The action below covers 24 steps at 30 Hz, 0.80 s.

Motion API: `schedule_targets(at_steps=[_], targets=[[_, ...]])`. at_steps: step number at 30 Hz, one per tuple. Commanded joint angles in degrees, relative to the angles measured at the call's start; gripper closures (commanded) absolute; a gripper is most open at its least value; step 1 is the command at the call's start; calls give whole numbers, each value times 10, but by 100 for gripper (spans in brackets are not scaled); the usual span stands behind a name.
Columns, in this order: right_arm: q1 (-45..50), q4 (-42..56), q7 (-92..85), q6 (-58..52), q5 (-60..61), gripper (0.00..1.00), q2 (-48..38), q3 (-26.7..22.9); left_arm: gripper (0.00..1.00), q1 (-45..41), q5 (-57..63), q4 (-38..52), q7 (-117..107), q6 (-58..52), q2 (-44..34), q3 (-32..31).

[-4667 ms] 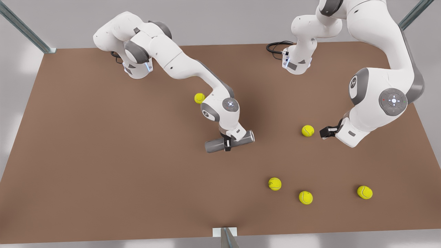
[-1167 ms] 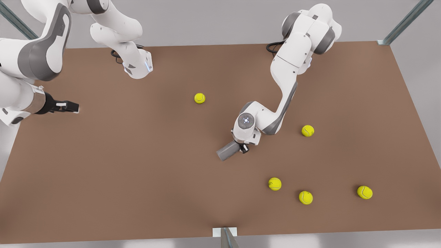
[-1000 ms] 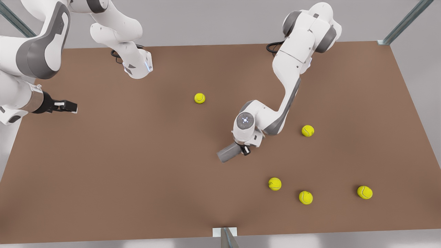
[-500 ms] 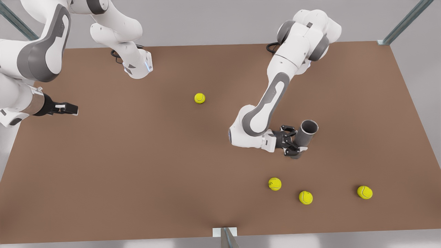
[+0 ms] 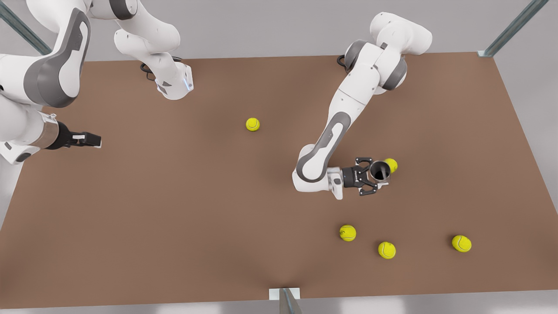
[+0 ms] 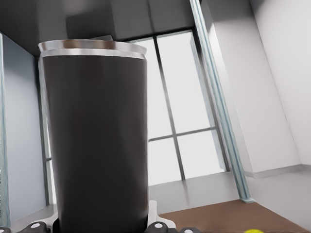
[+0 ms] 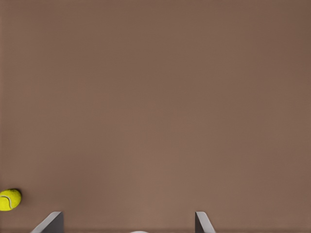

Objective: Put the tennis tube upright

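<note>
The tennis tube [image 5: 380,171] is held upright above the brown worktop [image 5: 174,218], right of the middle, with its open mouth up. The left claw [image 5: 374,176] reaches in from the tube's left side with its fingers closed on the tube; from the left wrist view the tube [image 6: 95,141] rises straight with its silvery rim on top. A tennis ball [image 5: 391,165] lies just beside the tube on its far-right side. The right claw [image 5: 93,140] waits over the worktop's left edge, fingers spread, well apart from the tube.
</note>
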Motion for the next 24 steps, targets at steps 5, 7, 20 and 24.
schedule_targets(at_steps=[5,7,20,24], targets=[[0,-1,0,1,1,0,0,0,25,2,-70,22,68,92,5,1],[0,-2,0,1,2,0,0,0,25,2,-76,24,39,105,2,1],[3,-1,5,1,2,0,4,0,25,-1,-71,23,-107,104,-6,6],[4,-1,5,1,3,0,5,0,25,-1,-72,22,-180,104,-7,6]])
